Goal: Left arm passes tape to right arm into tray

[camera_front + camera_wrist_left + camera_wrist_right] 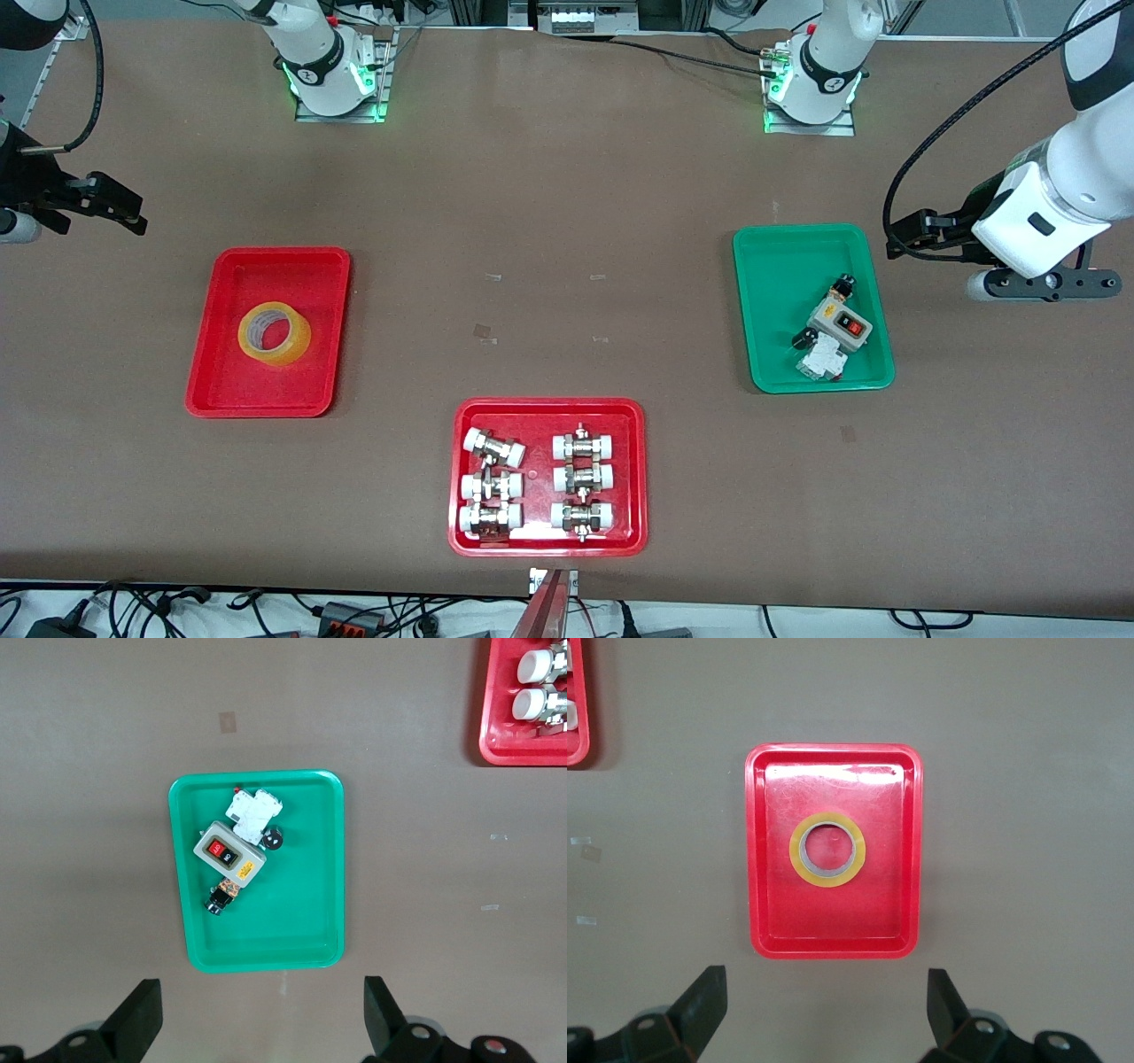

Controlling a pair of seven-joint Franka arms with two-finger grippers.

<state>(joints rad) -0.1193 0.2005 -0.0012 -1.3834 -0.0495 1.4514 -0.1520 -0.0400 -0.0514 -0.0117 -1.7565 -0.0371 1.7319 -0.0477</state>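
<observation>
Three low-rimmed plastic trays with rounded corners lie on the brown table: two red and one green. The plain red tray serves as the landmark; its glossy floor holds one roll of tape, translucent yellow with a whitish inner core, lying flat near the tray's middle with its hole facing up. No writing on the roll can be read. The second red tray lies nearer to the front camera than the plain red tray, toward the left arm's end, and holds six metal fittings with white caps, in two columns of three. The green tray sits well apart from the plain red tray, at the left arm's end of the table, and holds a small cluster: one grey switch box with a red and a black button, a white plastic part touching it, and small black pieces. The button markings are too small to read. The left gripper hangs above the bare table just beside the green tray, its two black fingers spread wide with nothing between them. The right gripper hangs above the bare table just beside the plain red tray, its jaws likewise wide apart and holding nothing.
</observation>
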